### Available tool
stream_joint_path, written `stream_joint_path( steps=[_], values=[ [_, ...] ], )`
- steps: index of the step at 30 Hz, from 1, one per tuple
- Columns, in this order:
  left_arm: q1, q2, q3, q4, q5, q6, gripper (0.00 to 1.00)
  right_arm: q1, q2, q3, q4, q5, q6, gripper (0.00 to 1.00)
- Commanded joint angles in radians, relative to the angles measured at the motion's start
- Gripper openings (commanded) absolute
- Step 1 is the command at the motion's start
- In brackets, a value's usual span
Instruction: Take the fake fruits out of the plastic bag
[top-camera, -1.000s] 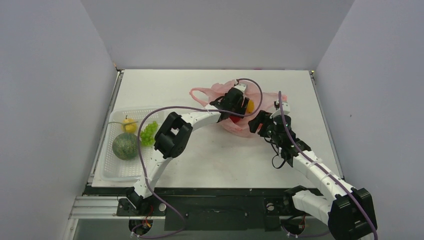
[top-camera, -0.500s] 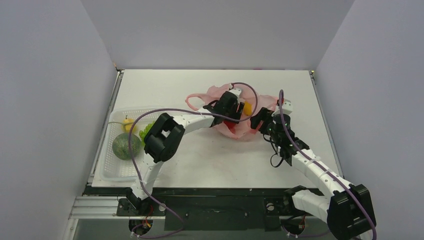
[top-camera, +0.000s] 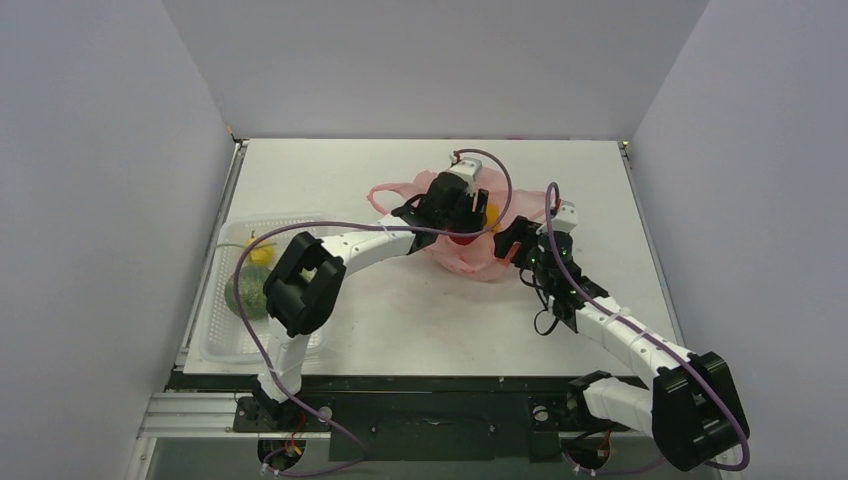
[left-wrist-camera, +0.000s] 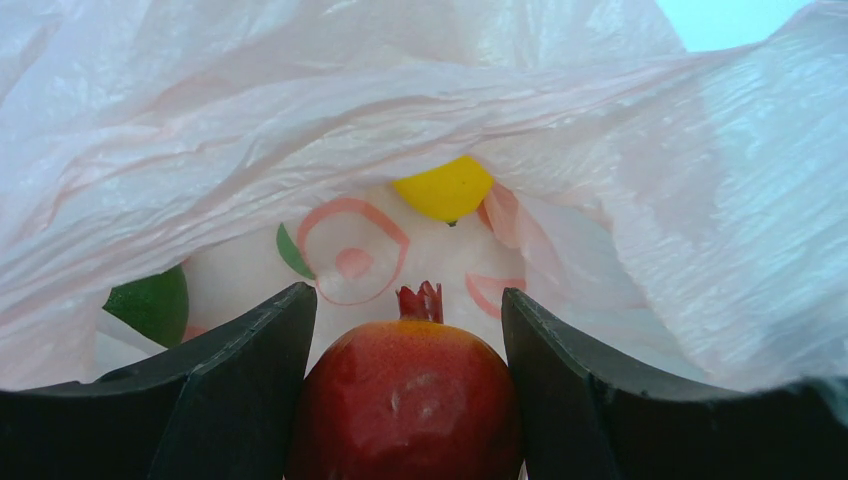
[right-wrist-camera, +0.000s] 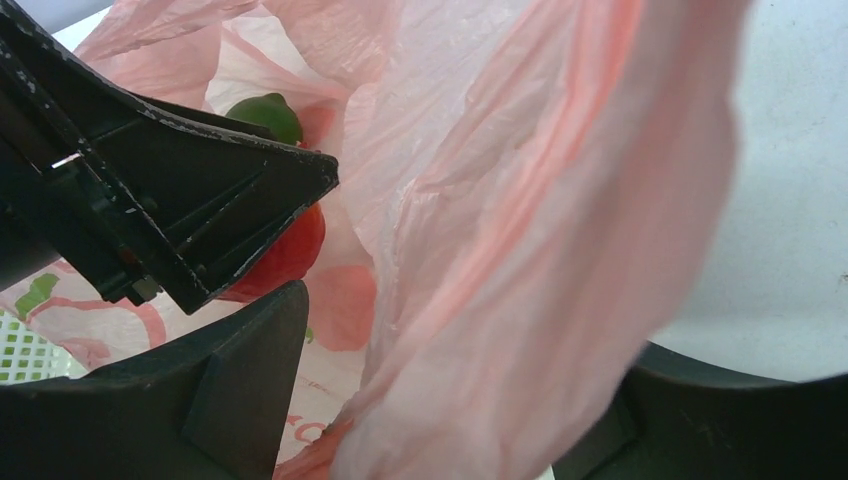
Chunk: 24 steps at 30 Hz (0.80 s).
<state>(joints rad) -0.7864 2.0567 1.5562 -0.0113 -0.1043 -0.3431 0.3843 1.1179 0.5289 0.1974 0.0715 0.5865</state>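
The pink plastic bag (top-camera: 482, 258) lies crumpled at mid-table. My left gripper (top-camera: 462, 222) reaches inside it and is shut on a red round fake fruit (left-wrist-camera: 410, 400), whose sides touch both fingers. Deeper in the bag lie a yellow fruit (left-wrist-camera: 443, 187) and a green fruit (left-wrist-camera: 152, 303). My right gripper (top-camera: 510, 240) is at the bag's right side, open, with loose pink film (right-wrist-camera: 520, 220) hanging between its wide jaws. In the right wrist view the left gripper's black finger (right-wrist-camera: 180, 200) covers most of the red fruit (right-wrist-camera: 290, 255).
A clear plastic tray (top-camera: 215, 340) sits at the table's left edge, holding a yellow fruit (top-camera: 258, 250) and a green round one (top-camera: 240, 292). The left arm's elbow (top-camera: 300, 285) hangs over the tray's right side. Grey walls enclose the table.
The left gripper and the red fruit rose and shifted slightly left, dragging the bag a little. The left elbow swung over the tray. The right gripper stayed nearly in place and opened wider.
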Motion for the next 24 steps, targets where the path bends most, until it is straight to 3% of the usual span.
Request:
stream_joint_path(
  steps=[1,10,12,17,20,24],
  values=[
    [-0.005,-0.083,-0.01,0.045,0.043,-0.023,0.0,0.026,0.004,-0.001,0.079,0.062,-0.016,0.73],
    [-0.001,-0.28,-0.037,-0.052,0.069,-0.026,0.0,0.027,0.063,0.061,0.011,0.128,-0.009,0.69],
    [0.002,-0.338,-0.049,-0.084,0.064,-0.027,0.0,0.024,0.061,0.058,0.009,0.124,-0.014,0.61],
    [0.047,-0.542,-0.121,-0.212,0.011,-0.001,0.0,0.023,0.033,0.028,0.018,0.13,-0.047,0.2],
    [0.108,-0.671,-0.226,-0.325,-0.021,-0.01,0.0,0.023,0.011,0.002,0.046,0.128,-0.05,0.1],
    [0.262,-0.882,-0.402,-0.428,-0.024,-0.01,0.0,0.026,0.018,0.004,0.066,0.101,-0.045,0.06]
  ],
)
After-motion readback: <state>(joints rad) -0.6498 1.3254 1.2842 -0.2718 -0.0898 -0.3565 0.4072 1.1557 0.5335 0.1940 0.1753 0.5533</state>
